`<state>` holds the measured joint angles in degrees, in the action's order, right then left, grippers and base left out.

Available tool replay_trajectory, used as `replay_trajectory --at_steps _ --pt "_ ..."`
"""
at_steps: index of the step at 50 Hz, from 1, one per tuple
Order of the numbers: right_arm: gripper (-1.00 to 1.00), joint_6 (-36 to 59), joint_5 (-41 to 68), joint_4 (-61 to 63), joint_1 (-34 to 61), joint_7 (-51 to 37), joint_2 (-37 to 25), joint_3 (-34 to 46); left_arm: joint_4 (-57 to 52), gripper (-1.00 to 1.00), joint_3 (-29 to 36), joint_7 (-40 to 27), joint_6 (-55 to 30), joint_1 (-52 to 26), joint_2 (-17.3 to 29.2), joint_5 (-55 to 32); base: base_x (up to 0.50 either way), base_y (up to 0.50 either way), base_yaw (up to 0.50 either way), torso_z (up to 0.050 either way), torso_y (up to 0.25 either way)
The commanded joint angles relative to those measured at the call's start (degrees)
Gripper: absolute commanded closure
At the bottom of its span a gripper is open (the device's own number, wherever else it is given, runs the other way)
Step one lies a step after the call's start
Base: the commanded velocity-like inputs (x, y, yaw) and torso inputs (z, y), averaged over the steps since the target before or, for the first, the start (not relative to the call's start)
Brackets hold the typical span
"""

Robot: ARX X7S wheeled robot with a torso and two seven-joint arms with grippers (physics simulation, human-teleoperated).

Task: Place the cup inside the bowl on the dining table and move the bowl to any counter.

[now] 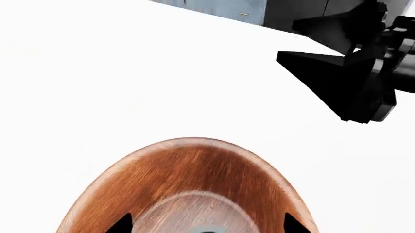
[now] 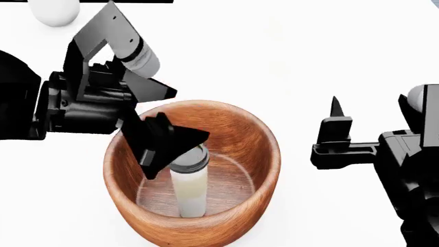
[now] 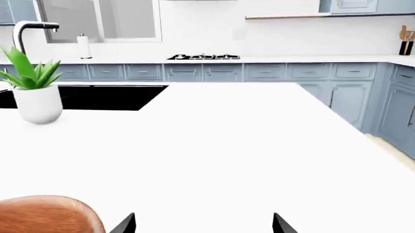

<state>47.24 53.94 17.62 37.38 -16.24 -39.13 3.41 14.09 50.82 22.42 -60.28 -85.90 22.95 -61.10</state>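
Observation:
The reddish-brown wooden bowl (image 2: 264,154) stands on the white dining table (image 2: 309,51). The cream cup (image 2: 188,193) with its dark-grey lid stands upright inside it. My left gripper (image 2: 180,117) is open and reaches into the bowl above the cup, not gripping it. In the left wrist view the bowl's far wall (image 1: 194,167) fills the lower part. A sliver of the cup's lid (image 1: 207,230) shows between the wide-apart fingertips (image 1: 121,224). My right gripper (image 2: 336,131) is open and empty beside the bowl's right; it also shows in the left wrist view (image 1: 292,41). The bowl's rim (image 3: 45,213) shows in the right wrist view.
A plant in a white egg-shaped pot (image 3: 38,104) stands at the table's far side; the pot also shows in the head view (image 2: 55,10). Beyond are a black sink (image 3: 97,97), a tap (image 3: 32,29), a counter with a hob (image 3: 204,57) and blue cabinets (image 3: 350,102).

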Motion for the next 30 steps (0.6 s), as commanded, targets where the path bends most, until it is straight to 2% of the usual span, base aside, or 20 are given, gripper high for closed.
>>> replay_trajectory --at_steps 1,4,5,8,9,11,13,16,17,18,19,24,26,28,30 --pt "-1.0 10.47 6.36 -3.56 10.05 -0.66 -0.36 2.56 -6.6 -1.0 -9.42 -10.52 -1.74 -0.55 5.68 -6.6 0.0 0.0 0.0 0.0 0.0" --pt "-1.0 16.73 12.36 -6.27 14.49 -1.01 0.38 2.56 -7.58 -1.0 -12.24 -15.59 -2.92 0.27 7.48 -8.97 0.0 0.0 0.0 0.0 0.0" --pt "-1.0 17.72 13.09 -7.46 16.21 -2.27 0.94 2.23 -6.88 -1.0 -13.81 -19.19 -2.91 2.09 7.68 -10.22 0.0 0.0 0.0 0.0 0.0" --pt "-1.0 21.71 14.48 -11.03 20.78 0.79 1.07 5.35 -11.62 -1.0 -16.32 -24.41 -2.46 6.83 11.28 -12.43 0.0 0.0 0.0 0.0 0.0" --pt "-1.0 25.06 19.14 -13.29 21.34 0.48 1.96 4.39 -14.1 -1.0 -18.09 -26.57 -2.43 8.1 13.14 -14.19 0.0 0.0 0.0 0.0 0.0" --pt "-1.0 25.3 18.77 -14.5 22.46 0.03 2.59 4.98 -17.2 -1.0 -19.4 -30.31 -2.42 9.77 14.6 -15.39 0.0 0.0 0.0 0.0 0.0" --pt "-1.0 28.45 22.65 -18.66 24.78 -2.88 4.01 3.57 -22.13 -1.0 -21.51 -35.48 -3.15 11.71 18.04 -17.7 0.0 0.0 0.0 0.0 0.0" --pt "-1.0 33.33 25.11 -23.61 29.49 -2.59 5.3 5.74 -27.8 -1.0 -25.04 -42.15 -4.0 14.33 21.85 -24.18 0.0 0.0 0.0 0.0 0.0" --pt "-1.0 35.42 25.93 -25.53 31.41 -2.04 5.74 6.9 -28.81 -1.0 -25.71 -44.77 -2.63 15.55 21.77 -23.51 0.0 0.0 0.0 0.0 0.0" --pt "-1.0 36.29 26.26 -26.83 32.85 -2.66 6.1 7.25 -31.12 -1.0 -28.55 -46.9 -1.65 17.75 24.86 -26.79 0.0 0.0 0.0 0.0 0.0" --pt "-1.0 37.43 26.98 -27.93 33.99 -2.76 6.41 7.66 -32.76 -1.0 -28.67 -48.29 -0.8 19.39 24.96 -26.2 0.0 0.0 0.0 0.0 0.0" --pt "-1.0 38.72 26.77 -34.77 37.9 -2.64 8.63 9.88 -39.99 -1.0 -31.64 -54.84 2.28 26.0 28.24 -28.03 0.0 0.0 0.0 0.0 0.0" --pt "-1.0 38.26 24.68 -37.32 39.17 0.06 9.36 12.54 -43.47 -1.0 -34.69 -58.86 4.45 29.46 31.18 -30.96 0.0 0.0 0.0 0.0 0.0" --pt "-1.0 38.41 21.58 -39.84 40.97 4.31 9.87 17.13 -45.05 -1.0 -35.63 -62.85 5.78 32.1 32.02 -31.99 0.0 0.0 0.0 0.0 0.0" --pt "-1.0 37.02 19.33 -41.76 41.96 7.11 10.34 19.65 -47.59 -1.0 -37.47 -63.63 7.31 35.17 33.87 -33.12 0.0 0.0 0.0 0.0 0.0"
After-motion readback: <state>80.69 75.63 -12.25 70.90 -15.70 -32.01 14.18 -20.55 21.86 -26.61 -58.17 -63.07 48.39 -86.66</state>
